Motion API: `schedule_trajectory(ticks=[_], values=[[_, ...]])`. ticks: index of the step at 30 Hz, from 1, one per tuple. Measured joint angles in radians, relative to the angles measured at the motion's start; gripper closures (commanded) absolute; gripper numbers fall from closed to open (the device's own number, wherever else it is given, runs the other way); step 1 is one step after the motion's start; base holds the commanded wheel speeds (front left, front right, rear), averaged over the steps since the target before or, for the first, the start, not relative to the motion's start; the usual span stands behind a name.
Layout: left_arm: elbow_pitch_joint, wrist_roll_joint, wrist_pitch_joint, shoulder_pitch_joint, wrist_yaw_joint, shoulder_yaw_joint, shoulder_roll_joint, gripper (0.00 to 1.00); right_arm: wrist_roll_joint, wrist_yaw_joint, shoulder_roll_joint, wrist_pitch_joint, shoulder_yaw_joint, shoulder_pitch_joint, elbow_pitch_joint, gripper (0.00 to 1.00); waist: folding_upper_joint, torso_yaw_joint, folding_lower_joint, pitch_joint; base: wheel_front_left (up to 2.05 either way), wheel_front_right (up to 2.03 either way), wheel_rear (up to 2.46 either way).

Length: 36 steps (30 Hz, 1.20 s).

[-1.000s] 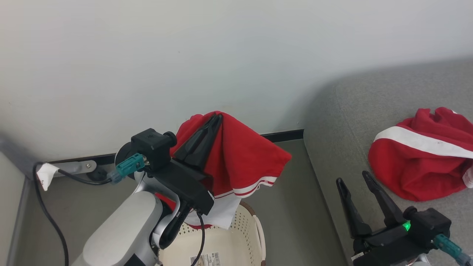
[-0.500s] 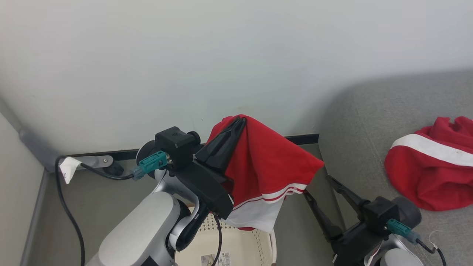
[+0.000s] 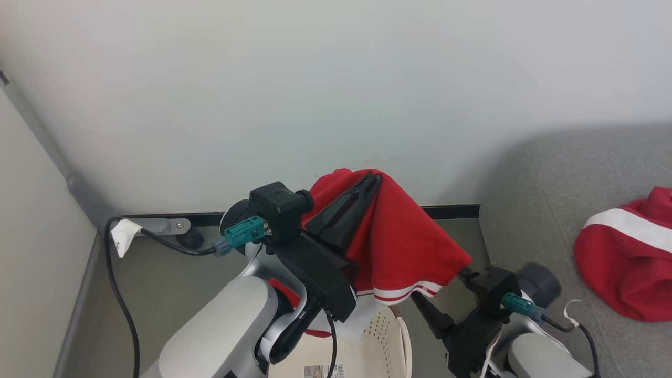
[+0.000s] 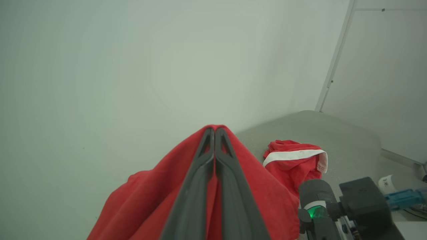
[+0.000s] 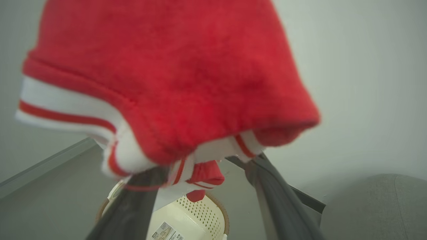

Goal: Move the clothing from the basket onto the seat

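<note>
The garment (image 3: 409,247) is hanging over the basket (image 3: 386,336), your left gripper (image 3: 374,181) pinching it; the other garment (image 3: 625,273) is lying on the seat (image 3: 546,210). Your right gripper (image 5: 206,166) is moving in at the hem, fingers spread, about to close on the garment.

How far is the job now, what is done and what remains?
One red garment already lies on the seat. The left gripper, shut on the second garment, holds it up over the basket. Remaining: carry it across and release it on the seat.
</note>
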Motion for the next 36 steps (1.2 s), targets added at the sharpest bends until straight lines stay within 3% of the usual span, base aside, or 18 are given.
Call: schedule_trajectory(ticks=[10,11,12,23,35,36], values=[[-0.037,-0.001,0.027,0.003,0.000,-0.029,-0.010,1.00,0.040,0.001,0.048,0.004,0.123,-0.107,0.141,0.00,0.0000,0.050,0.0000,-0.011,0.00,0.00,0.00],[-0.042,-0.002,0.034,0.005,0.000,-0.029,-0.008,1.00,0.052,0.001,0.056,0.004,0.135,-0.117,0.167,0.56,0.0000,0.058,0.0000,-0.012,0.00,0.00,0.00],[-0.044,-0.002,0.034,0.007,0.001,-0.029,-0.004,1.00,0.060,0.001,0.062,0.004,0.142,-0.124,0.179,1.00,0.0000,0.061,0.0000,-0.012,0.00,0.00,0.00],[-0.045,-0.007,0.043,0.031,0.028,0.004,0.033,1.00,0.147,0.001,0.082,-0.033,0.133,-0.147,0.237,1.00,0.0000,0.054,0.0000,-0.015,0.00,0.00,0.00],[-0.042,-0.037,0.044,0.135,0.044,0.013,0.106,1.00,0.246,0.001,0.075,-0.084,0.023,-0.143,0.216,1.00,0.0001,-0.003,0.0000,0.000,0.00,0.00,0.00],[-0.043,-0.038,0.047,0.143,0.044,0.012,0.107,0.78,0.253,0.001,0.074,-0.084,0.016,-0.142,0.212,1.00,0.0000,-0.009,0.0000,0.001,0.00,0.00,0.00]])
